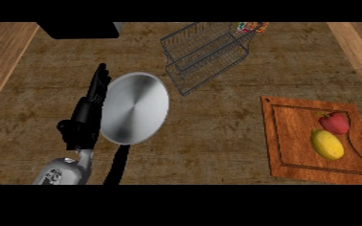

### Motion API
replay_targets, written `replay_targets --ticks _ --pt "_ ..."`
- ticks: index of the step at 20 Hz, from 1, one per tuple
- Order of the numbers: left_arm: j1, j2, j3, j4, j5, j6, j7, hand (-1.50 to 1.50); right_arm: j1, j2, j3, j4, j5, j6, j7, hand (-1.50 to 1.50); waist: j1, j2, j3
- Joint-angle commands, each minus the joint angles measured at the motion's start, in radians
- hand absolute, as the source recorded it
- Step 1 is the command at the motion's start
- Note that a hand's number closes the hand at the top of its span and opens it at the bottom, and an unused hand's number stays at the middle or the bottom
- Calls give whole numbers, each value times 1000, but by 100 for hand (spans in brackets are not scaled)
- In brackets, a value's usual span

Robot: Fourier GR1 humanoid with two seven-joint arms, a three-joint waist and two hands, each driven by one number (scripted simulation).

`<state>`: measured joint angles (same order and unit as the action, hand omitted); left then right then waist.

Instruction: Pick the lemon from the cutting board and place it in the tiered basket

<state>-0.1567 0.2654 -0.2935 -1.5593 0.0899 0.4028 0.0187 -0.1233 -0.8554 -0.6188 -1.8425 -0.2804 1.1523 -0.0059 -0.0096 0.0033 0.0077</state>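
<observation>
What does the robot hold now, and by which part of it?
Nothing is held. The left hand is open with straight fingers beside the pan, and the lemon lies on the cutting board. The right hand is not in view.

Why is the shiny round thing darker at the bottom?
In the head view, the silver pan catches light unevenly: pale at its left and right sides, with a dim grey patch at the top and another low down near the left hand. The lemon on the cutting board shows no strong glare.
</observation>
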Motion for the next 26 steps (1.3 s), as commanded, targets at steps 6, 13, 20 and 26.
replay_targets --ticks 6,13,20,26 --pt "-24 -23 -6 15 -18 0 1 0 84 -8 28 -99 243 156 -221 -150 9 1 -1" --pt "-24 -10 16 42 5 -43 -8 0 165 -44 131 -124 436 41 -329 -150 16 3 -1" --pt "-19 -70 -35 51 -61 13 -6 0 253 -111 230 -80 679 -230 -561 -150 14 1 -2" --pt "-54 -14 26 7 -17 -45 46 0 355 -191 323 103 840 -514 -795 -150 18 1 -3"
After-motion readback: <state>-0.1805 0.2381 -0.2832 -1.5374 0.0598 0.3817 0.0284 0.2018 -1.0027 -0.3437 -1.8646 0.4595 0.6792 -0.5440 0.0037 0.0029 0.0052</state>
